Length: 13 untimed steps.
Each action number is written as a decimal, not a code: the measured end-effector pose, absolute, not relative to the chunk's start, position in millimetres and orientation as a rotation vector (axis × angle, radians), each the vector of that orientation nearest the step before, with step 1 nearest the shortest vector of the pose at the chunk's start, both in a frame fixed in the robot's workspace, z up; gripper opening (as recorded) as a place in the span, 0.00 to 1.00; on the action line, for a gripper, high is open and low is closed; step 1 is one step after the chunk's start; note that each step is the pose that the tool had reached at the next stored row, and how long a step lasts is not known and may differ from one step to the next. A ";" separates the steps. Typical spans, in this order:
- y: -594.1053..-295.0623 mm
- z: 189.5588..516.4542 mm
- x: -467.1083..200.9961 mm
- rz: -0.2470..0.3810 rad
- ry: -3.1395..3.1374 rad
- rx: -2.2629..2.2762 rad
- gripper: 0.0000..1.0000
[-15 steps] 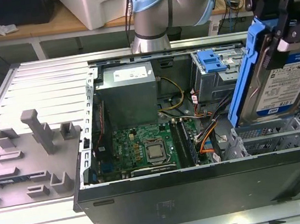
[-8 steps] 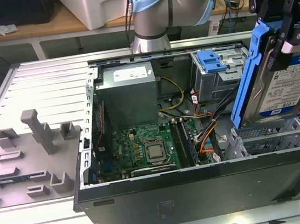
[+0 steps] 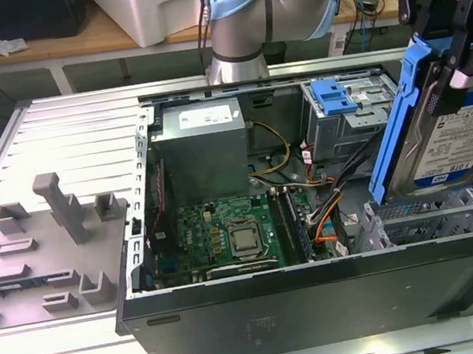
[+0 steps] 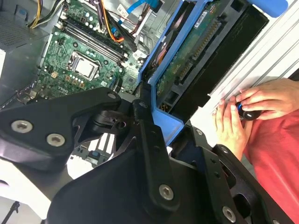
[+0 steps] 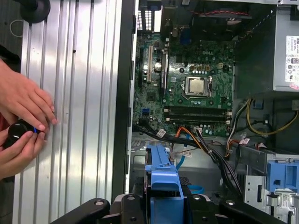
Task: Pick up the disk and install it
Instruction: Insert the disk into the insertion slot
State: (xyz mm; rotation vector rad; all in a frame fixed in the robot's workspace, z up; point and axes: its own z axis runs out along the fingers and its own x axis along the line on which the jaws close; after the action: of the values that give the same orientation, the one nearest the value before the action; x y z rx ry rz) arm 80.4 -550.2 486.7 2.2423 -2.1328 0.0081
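Above the near corner of the open computer case (image 3: 323,305), at the exterior view's right, the disk (image 3: 448,127) hung in the air, stood on edge and tilted. Its white-and-blue label faced the exterior camera and its blue carrier bracket ran down the side toward the exterior view's left. The gripper (image 3: 454,70) was clamped on the disk from above, its black linkages pinching the upper part. The disk's lower edge sat just over the silver drive cage (image 3: 434,221), and whether the two touched could not be told.

In the second wrist view the disk (image 4: 196,51) showed its green circuit board, framed by the blue bracket that ran into the gripper (image 4: 154,140). In the first wrist view the bracket of the disk (image 5: 161,182) rose between the black fingers (image 5: 98,205).

Inside the case lay the green motherboard (image 3: 226,231), with the grey power supply (image 3: 202,147) behind it. Outside the case, a person's hands (image 5: 23,107) rested on the ribbed metal table (image 5: 84,93), holding a small black knob (image 5: 18,130).
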 end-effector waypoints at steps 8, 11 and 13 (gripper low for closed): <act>-550.2 484.1 83.8 0.008 -2.135 2.240 0.37; -550.2 483.7 84.3 0.008 -2.141 2.234 0.37; -550.1 483.5 84.9 0.008 -2.148 2.227 0.37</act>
State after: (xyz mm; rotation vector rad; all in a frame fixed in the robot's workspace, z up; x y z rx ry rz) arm 84.9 -550.1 483.5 2.2272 -2.1485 0.0076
